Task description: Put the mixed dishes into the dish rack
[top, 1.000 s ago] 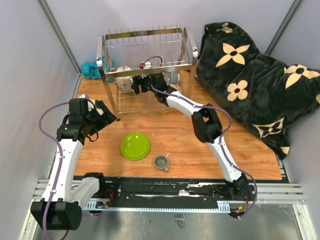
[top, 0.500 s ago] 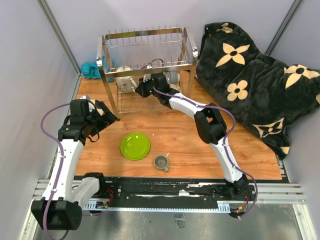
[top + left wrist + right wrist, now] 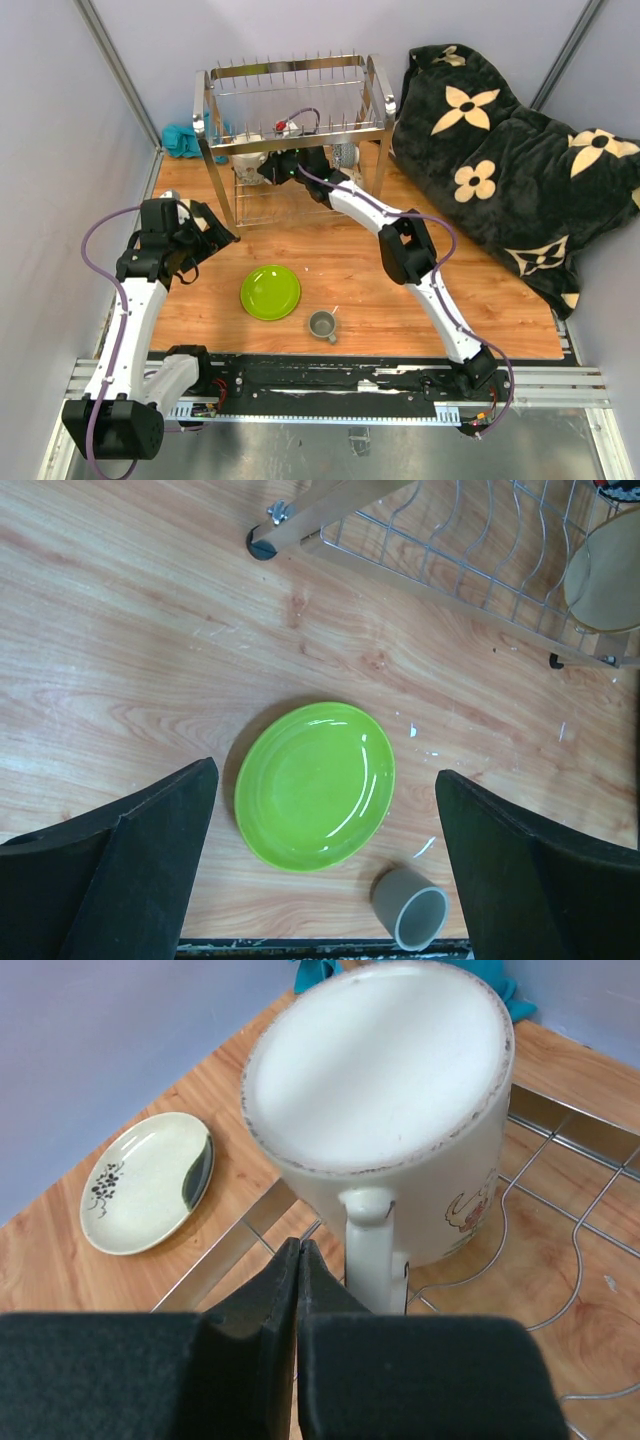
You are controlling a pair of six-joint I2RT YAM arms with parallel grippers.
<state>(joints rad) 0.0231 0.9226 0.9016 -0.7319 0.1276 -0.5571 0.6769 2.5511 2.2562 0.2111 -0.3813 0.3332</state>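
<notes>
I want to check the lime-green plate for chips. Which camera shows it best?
The left wrist view: the round lime-green plate lies whole and large at centre, rim fully visible. The top external view shows it whole but small. The right wrist view does not show it.

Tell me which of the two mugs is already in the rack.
The white mug, bottom-up on the lower shelf of the dish rack. The small grey mug sits on the table beside the lime-green plate.

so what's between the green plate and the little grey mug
Just bare tabletop with one small white fleck between the lime-green plate and the grey mug; the left wrist view shows it.
</notes>
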